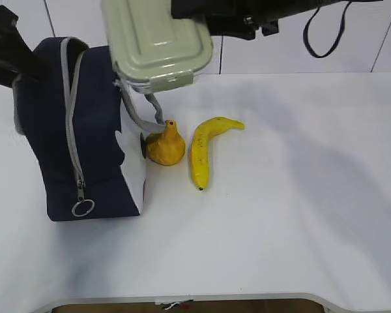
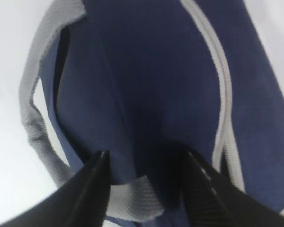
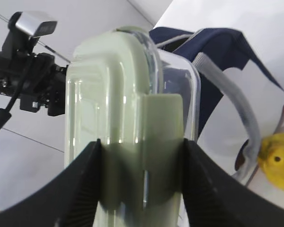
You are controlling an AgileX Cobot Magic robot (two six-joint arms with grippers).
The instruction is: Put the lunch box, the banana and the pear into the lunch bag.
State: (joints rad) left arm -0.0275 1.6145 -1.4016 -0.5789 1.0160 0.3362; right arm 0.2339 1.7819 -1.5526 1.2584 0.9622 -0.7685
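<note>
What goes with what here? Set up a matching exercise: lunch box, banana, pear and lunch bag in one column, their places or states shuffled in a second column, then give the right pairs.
Things:
1. lunch box
2. banana
3. pear
4. lunch bag

Places or states:
A. standing on the table at the left, zipper with a ring pull down its side
B. lying on the table, farthest right of the four
C. held up in the air in the right gripper
D. sitting on the table between the bag and the long yellow fruit

Pairs: 1-C, 2-B, 3-D, 4-A
</note>
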